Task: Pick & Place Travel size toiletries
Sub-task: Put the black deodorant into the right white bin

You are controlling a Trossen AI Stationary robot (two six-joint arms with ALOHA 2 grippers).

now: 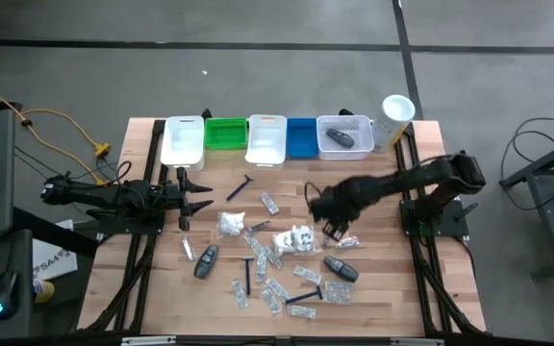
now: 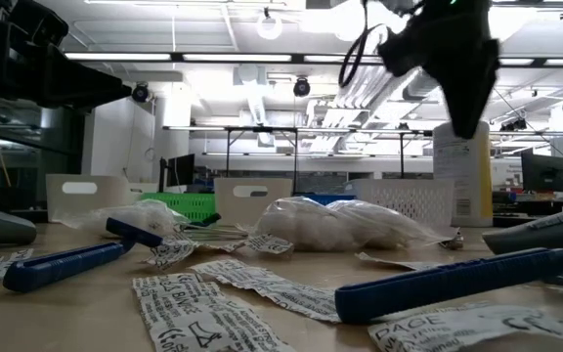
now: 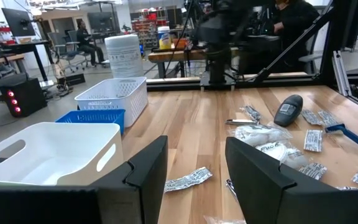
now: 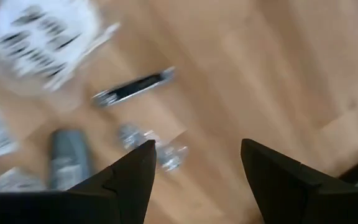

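High view: a row of bins along the worktop's (image 1: 162,288) far edge; white bin (image 1: 183,140), green bin (image 1: 226,133), second white bin (image 1: 266,138) and blue bin (image 1: 302,137), contents not discernible; the white mesh basket (image 1: 344,136) holds one dark grey oval container (image 1: 336,140); a tall white canister (image 1: 393,117) stands beside it. Sachets (image 1: 275,290), razors (image 1: 248,274) and two more dark oval containers (image 1: 206,260) lie scattered mid-worktop. The right claw (image 1: 335,229), spread and empty, hangs above a small silvery tube (image 1: 347,242); the left claw (image 1: 183,191), spread and empty, waits near the white bin.

Low view: blue razors (image 2: 64,262) and printed sachets (image 2: 203,308) in the foreground; a clear bag of white contents (image 2: 335,223) behind them; a ceiling-lit workshop beyond.

Left wrist view: spread fingers (image 3: 148,171) frame a sachet (image 3: 188,180) on pale wood planks.

Right wrist view: blurred; spread fingers (image 4: 129,177) above the silvery tube (image 4: 160,152), a dark slim item (image 4: 132,88) nearby.
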